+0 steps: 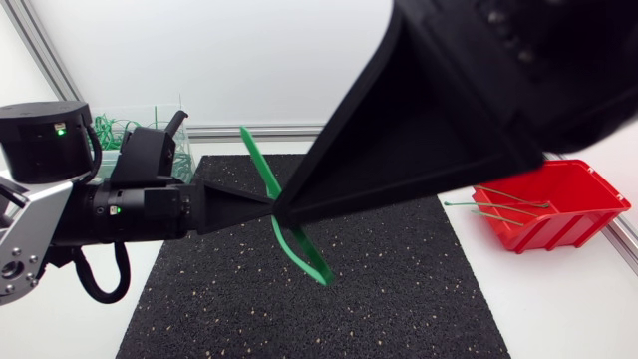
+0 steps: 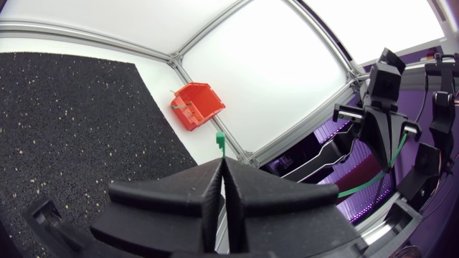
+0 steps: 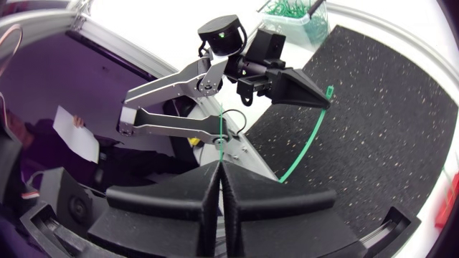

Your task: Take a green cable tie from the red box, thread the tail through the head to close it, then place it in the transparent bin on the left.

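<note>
A green cable tie (image 1: 299, 244) hangs bent over the black mat, held by both grippers. My left gripper (image 1: 271, 204) is shut on it near the head; in the left wrist view the head (image 2: 221, 139) pokes out ahead of the closed left gripper (image 2: 222, 168). My right gripper (image 1: 281, 211), raised close to the head camera, is shut on the tail, whose thin end (image 3: 221, 129) sticks out past the right gripper (image 3: 219, 168). The right wrist view shows the left gripper (image 3: 324, 100) with the tie (image 3: 305, 150) curving away from it. The red box (image 1: 573, 199) stands at the right.
Several green ties (image 1: 498, 207) lie in the red box (image 2: 195, 106). The transparent bin (image 1: 120, 125), holding green ties, stands at the back left behind my left arm, and shows as the bin (image 3: 290, 14) in the right wrist view. A black mat (image 1: 399, 299) covers the table's middle.
</note>
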You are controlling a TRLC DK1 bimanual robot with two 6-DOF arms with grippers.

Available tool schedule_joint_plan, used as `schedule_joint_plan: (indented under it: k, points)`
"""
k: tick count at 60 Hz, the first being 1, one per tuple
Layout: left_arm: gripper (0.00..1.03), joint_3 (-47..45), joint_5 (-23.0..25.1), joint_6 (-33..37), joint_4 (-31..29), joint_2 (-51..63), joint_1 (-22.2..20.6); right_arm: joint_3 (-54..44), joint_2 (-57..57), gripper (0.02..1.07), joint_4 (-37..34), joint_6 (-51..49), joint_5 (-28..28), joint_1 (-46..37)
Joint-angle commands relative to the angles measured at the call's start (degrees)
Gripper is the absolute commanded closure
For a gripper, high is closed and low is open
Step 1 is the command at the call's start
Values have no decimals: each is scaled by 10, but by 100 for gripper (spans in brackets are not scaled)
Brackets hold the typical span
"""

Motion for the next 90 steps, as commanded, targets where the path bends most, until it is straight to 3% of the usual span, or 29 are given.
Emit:
schedule_joint_plan:
  k: [1, 7, 21, 39, 59, 90]
  points:
    - [100, -31, -14, -22, 29, -22, -13, 15, 24, 102, -14, 76, -50, -36]
    - [100, -53, -27, -47, 89, -34, -20, 9, 28, 102, -3, 131, -93, -63]
    - [100, -61, -85, -52, 112, -54, -48, -5, 58, 102, -1, 189, -155, -80]
    - [100, -26, -159, -66, 110, -95, -94, 51, 93, 102, -48, 225, -181, -94]
    - [100, -9, -196, -67, 104, -133, -117, 115, 124, 101, -114, 245, -198, -118]
    - [100, 19, -208, -67, 104, -136, -153, 98, 132, 102, -129, 252, -219, -144]
